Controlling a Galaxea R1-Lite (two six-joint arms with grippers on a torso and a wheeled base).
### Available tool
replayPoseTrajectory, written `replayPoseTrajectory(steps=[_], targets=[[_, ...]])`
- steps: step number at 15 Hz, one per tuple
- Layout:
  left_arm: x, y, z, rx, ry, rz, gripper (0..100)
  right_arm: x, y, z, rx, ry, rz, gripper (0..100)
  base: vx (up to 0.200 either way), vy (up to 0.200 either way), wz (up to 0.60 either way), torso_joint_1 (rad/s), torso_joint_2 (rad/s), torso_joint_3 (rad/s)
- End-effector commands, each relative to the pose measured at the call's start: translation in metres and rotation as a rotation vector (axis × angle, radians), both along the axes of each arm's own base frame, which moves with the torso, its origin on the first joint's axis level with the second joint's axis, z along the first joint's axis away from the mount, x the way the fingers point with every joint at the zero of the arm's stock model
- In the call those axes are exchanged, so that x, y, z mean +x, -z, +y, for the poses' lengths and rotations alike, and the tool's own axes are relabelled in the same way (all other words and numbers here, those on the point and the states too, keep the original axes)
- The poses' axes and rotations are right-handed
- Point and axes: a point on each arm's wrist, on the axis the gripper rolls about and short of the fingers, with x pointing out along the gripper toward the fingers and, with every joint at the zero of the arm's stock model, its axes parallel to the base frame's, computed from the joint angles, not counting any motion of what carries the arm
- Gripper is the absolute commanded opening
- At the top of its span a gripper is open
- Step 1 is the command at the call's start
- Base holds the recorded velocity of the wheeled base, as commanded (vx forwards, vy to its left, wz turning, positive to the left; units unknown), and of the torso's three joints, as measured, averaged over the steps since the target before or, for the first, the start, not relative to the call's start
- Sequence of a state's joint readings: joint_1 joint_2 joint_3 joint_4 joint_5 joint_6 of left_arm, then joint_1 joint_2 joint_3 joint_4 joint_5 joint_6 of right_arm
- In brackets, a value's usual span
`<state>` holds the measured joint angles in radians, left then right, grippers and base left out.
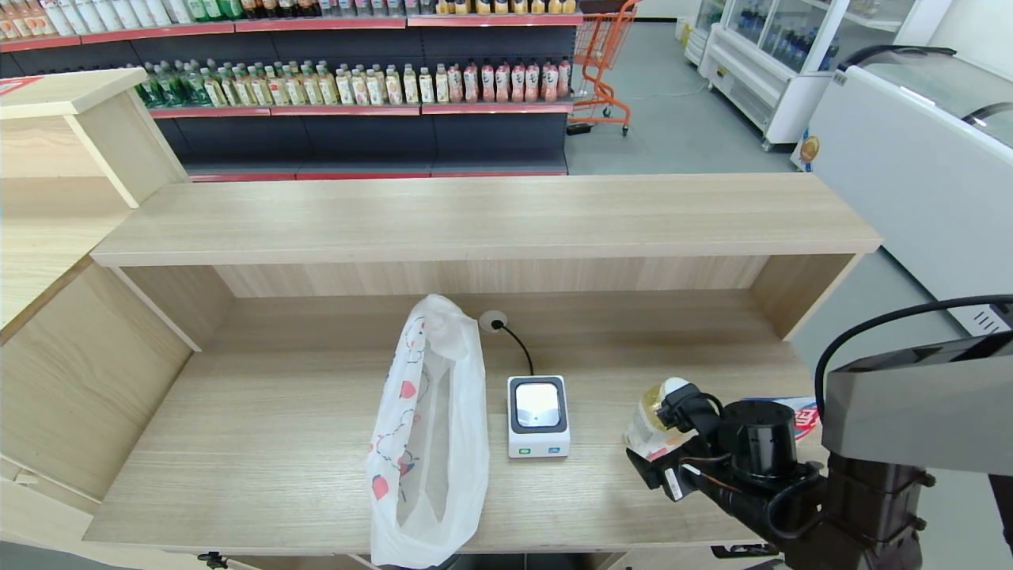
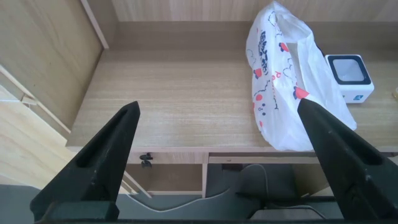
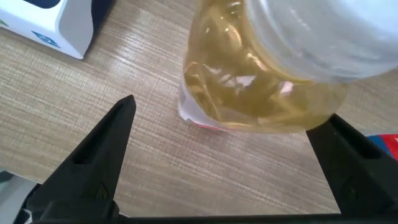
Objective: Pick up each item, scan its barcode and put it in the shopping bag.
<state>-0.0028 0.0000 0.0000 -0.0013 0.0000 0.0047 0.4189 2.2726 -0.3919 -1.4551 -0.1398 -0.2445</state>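
Observation:
A clear bottle of yellowish drink with a white cap stands on the wooden counter, right of the scanner. My right gripper is open, its fingers on either side of the bottle without touching it. The white shopping bag with red prints lies left of the scanner, its mouth opening upward. My left gripper is open and holds nothing, hanging off the counter's front edge, left of the bag.
A blue and red packet lies on the counter behind the right arm. The scanner's cable runs to a hole in the counter. A raised shelf and side walls enclose the counter. Bare wood lies left of the bag.

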Motion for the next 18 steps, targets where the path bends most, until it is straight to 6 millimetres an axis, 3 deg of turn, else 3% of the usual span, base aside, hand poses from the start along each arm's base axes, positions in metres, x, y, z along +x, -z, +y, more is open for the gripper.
replayPoseTrajectory(steps=[1,5,11,17,18], targets=[[0.0,0.0,0.0,0.0,0.0,0.0,100,0.003,0.011,0.007,-0.003,-0.016,0.002,100,0.0,0.0,0.0,0.0,0.0,0.0],[0.0,0.0,0.0,0.0,0.0,0.001,100,0.015,0.017,0.019,0.007,-0.016,-0.038,100,0.0,0.0,0.0,0.0,0.0,0.0],[0.0,0.0,0.0,0.0,0.0,0.001,100,0.03,0.015,0.024,0.043,-0.01,-0.105,100,0.0,0.0,0.0,0.0,0.0,0.0],[0.0,0.0,0.0,0.0,0.0,0.001,100,0.038,0.026,0.027,0.073,-0.009,-0.113,100,0.0,0.0,0.0,0.0,0.0,0.0],[0.0,0.0,0.0,0.0,0.0,0.0,100,0.04,0.027,0.028,0.083,-0.006,-0.115,0,0.0,0.0,0.0,0.0,0.0,0.0]])
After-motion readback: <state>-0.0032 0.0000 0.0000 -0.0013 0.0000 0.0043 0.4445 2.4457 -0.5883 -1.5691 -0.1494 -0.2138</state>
